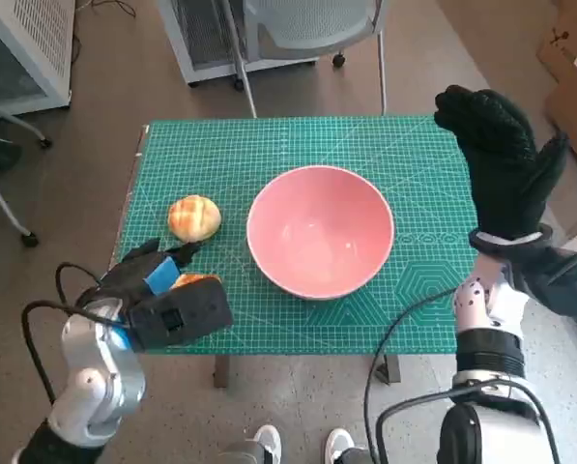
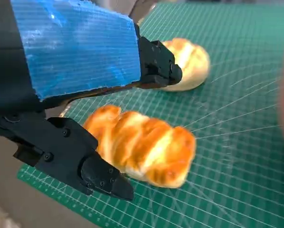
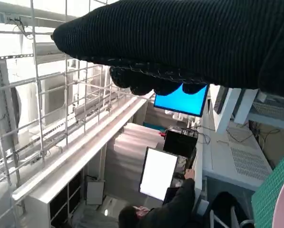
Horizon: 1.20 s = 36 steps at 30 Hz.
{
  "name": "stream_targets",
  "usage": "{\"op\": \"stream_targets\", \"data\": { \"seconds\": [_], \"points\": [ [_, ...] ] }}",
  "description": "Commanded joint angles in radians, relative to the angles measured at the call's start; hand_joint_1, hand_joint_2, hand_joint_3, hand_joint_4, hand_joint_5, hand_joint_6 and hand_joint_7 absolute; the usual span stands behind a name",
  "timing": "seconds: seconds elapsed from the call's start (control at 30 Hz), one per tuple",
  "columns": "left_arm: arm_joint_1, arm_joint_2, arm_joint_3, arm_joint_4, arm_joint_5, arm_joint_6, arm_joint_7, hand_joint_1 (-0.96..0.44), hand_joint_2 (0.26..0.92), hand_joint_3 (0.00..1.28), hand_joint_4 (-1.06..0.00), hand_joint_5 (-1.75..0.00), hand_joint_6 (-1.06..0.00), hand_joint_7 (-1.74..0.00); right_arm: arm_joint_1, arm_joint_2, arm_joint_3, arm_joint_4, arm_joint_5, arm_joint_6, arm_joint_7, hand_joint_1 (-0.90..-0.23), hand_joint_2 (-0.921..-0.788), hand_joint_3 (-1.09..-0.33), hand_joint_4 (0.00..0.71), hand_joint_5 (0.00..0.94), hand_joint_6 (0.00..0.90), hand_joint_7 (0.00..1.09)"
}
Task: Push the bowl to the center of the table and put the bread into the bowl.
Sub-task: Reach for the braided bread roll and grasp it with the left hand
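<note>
Here we see the pink bowl (image 1: 320, 242) sitting upright about midway across the table (image 1: 423, 164), which is covered by a green cutting mat, a little toward the near edge. Two pieces of bread lie to the left of it. The round bun (image 1: 193, 217) rests on the mat just left of the bowl, apart from its rim. The longer ridged bread (image 2: 144, 147) lies nearer the front left corner, and in the head view most of it is hidden under our left hand (image 1: 158, 290). From the left wrist view, that hand's black fingers (image 2: 80, 161) are spread with the ridged bread between them, one finger low on its near side and another reaching over its far side toward the bun; we cannot tell whether any finger touches the crust, and the hand is open around the bread, not gripping it. Our right hand (image 1: 501, 159) is raised above the right edge of the table, its gloved fingers held straight and together, holding nothing and clear of the bowl. The right wrist view looks off into the room, where a person (image 3: 165, 209) sits by a laptop (image 3: 158, 173) and a blue monitor (image 3: 182, 100) glows beyond.
</note>
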Motion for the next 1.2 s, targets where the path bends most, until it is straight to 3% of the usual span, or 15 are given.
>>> {"op": "stream_targets", "data": {
  "seconds": [0.03,0.43,0.5,0.57,0.6,0.63,0.67,0.77,0.8,0.83,0.93,0.97,1.03,1.13,1.2],
  "points": [
    [-0.043,-0.016,-0.023,0.134,-0.017,-0.029,0.023,-0.17,0.693,0.00,-0.08,0.00,-0.30,0.00,0.026,0.008,0.000,-0.003,0.014,0.020,-0.006,-0.633,-0.921,-0.747,0.255,0.003,0.357,0.01],
    [-0.151,-0.070,-0.071,0.477,-0.056,-0.121,0.122,-0.16,0.700,0.00,-0.13,-0.02,-0.33,-0.01,0.042,0.014,0.007,-0.025,0.025,0.026,-0.007,-0.634,-0.921,-0.750,0.255,0.002,0.357,0.01],
    [-0.162,-0.080,-0.078,0.528,-0.059,-0.143,0.151,-0.15,0.705,0.01,-0.16,-0.03,-0.33,-0.01,0.044,0.015,0.007,-0.028,0.028,0.027,-0.006,-0.634,-0.921,-0.750,0.254,0.002,0.356,0.01],
    [-0.171,-0.090,-0.083,0.578,-0.065,-0.167,0.184,-0.13,0.725,0.01,-0.27,-0.06,-0.35,-0.01,0.047,0.015,0.007,-0.031,0.032,0.029,-0.004,-0.636,-0.921,-0.749,0.255,0.002,0.356,0.01],
    [-0.176,-0.094,-0.085,0.600,-0.068,-0.178,0.197,-0.09,0.742,0.01,-0.29,-0.23,-0.36,-0.01,0.048,0.016,0.007,-0.032,0.033,0.029,-0.004,-0.636,-0.921,-0.749,0.255,0.002,0.356,0.01],
    [-0.178,-0.098,-0.087,0.622,-0.070,-0.192,0.216,-0.06,0.760,0.01,-0.27,-0.53,-0.37,-0.01,0.049,0.016,0.007,-0.033,0.033,0.030,-0.004,-0.636,-0.921,-0.749,0.255,0.002,0.356,0.01],
    [-0.180,-0.102,-0.089,0.639,-0.072,-0.203,0.229,-0.01,0.780,0.02,-0.23,-0.97,-0.39,-0.01,0.049,0.016,0.008,-0.034,0.033,0.031,-0.005,-0.637,-0.921,-0.749,0.255,0.002,0.355,0.01],
    [-0.178,-0.104,-0.099,0.681,-0.071,-0.238,0.271,0.09,0.816,0.03,-0.29,-1.49,-0.45,-0.02,0.053,0.017,0.009,-0.045,0.037,0.039,-0.005,-0.637,-0.921,-0.749,0.257,0.002,0.356,0.01],
    [-0.176,-0.102,-0.107,0.691,-0.066,-0.248,0.283,0.10,0.824,0.04,-0.37,-1.58,-0.48,-0.03,0.054,0.017,0.009,-0.049,0.039,0.041,-0.004,-0.636,-0.921,-0.749,0.257,0.002,0.356,0.01],
    [-0.175,-0.101,-0.112,0.698,-0.063,-0.255,0.290,0.10,0.824,0.04,-0.37,-1.58,-0.48,-0.03,0.055,0.017,0.009,-0.052,0.039,0.043,-0.004,-0.636,-0.921,-0.749,0.257,0.002,0.356,0.01],
    [-0.164,-0.086,-0.135,0.688,-0.045,-0.268,0.292,0.39,0.624,0.60,-0.68,-1.34,-0.65,-0.09,0.061,0.015,0.009,-0.063,0.041,0.049,-0.004,-0.625,-0.921,-0.751,0.255,0.001,0.358,0.01],
    [-0.157,-0.074,-0.139,0.663,-0.043,-0.268,0.280,0.39,0.634,0.59,-0.68,-1.35,-0.67,-0.13,0.064,0.014,0.009,-0.069,0.042,0.052,-0.004,-0.622,-0.921,-0.751,0.255,0.001,0.358,0.01],
    [-0.143,-0.058,-0.135,0.611,-0.048,-0.264,0.257,0.39,0.684,0.52,-0.66,-1.34,-0.63,-0.40,0.068,0.012,0.009,-0.077,0.042,0.056,-0.004,-0.615,-0.921,-0.750,0.256,0.001,0.359,0.01],
    [-0.118,-0.039,-0.109,0.516,-0.064,-0.246,0.221,0.13,0.745,0.44,-0.61,-1.31,-0.60,-0.99,0.070,0.011,0.010,-0.083,0.042,0.059,-0.005,-0.610,-0.921,-0.749,0.257,0.001,0.359,0.01],
    [-0.098,-0.023,-0.089,0.437,-0.071,-0.227,0.192,0.07,0.756,0.42,-0.61,-1.33,-0.60,-1.08,0.072,0.011,0.011,-0.086,0.042,0.060,-0.005,-0.609,-0.921,-0.749,0.257,0.001,0.358,0.01]
  ]
}}
